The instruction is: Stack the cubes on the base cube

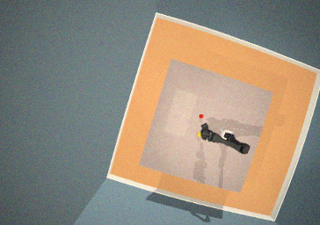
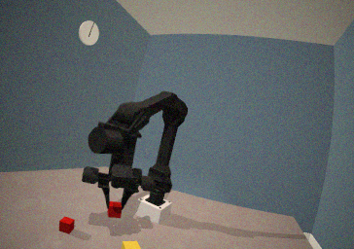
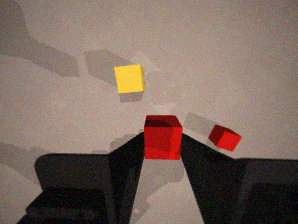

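Note:
The yellow base cube [image 1: 199,134] [image 2: 130,245] [image 3: 129,79] stands on the table; the exterior view cuts it off at the lower edge. One loose red cube [image 1: 201,116] [image 2: 66,225] [image 3: 225,138] rests on the table apart from it. My gripper [image 2: 115,207] [image 3: 161,136] is shut on the other red cube [image 2: 115,211] [image 3: 163,146] and holds it above the table, clear of the yellow cube. The held cube looks about upright. In the top view the arm hides the held cube.
The arm's white mount [image 1: 227,134] [image 2: 147,211] stands behind the gripper in the exterior view. The arm casts long shadows over the grey table top [image 1: 154,151]. In the wrist view the loose red cube lies right of the fingers and the yellow cube lies ahead, slightly left.

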Robot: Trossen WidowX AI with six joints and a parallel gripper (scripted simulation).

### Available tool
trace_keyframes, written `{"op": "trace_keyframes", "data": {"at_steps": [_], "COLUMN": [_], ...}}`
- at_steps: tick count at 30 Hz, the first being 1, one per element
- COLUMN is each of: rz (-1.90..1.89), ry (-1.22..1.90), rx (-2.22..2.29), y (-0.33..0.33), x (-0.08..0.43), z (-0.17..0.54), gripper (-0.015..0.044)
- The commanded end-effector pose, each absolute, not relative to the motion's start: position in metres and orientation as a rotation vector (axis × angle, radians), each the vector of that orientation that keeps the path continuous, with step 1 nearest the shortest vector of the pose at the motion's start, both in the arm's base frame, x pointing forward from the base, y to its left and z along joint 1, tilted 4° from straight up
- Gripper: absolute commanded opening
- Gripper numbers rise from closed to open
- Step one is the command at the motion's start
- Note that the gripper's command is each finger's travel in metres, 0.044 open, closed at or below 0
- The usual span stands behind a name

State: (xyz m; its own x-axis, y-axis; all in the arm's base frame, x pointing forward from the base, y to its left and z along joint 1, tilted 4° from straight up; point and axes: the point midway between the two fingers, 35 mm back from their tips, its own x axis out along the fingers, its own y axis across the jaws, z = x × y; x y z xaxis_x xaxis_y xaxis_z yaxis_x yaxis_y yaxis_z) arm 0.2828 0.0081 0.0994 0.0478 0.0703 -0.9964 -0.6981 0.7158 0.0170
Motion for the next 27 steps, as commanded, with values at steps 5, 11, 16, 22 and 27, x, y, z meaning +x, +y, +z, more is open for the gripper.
{"op": "trace_keyframes", "data": {"at_steps": [5,11,16,22,27], "rz": [0.448,0.314,0.201,0.064,-0.052], "ry": [1.468,1.497,1.513,1.525,1.527], "rx": [-0.363,-0.221,-0.101,0.043,0.165], "y": [0.019,0.028,0.035,0.043,0.049], "x": [0.285,0.286,0.287,0.288,0.288], "z": [0.097,0.095,0.093,0.092,0.090], "gripper": [0.0105,0.0105,0.0105,0.0105,0.0105]}}
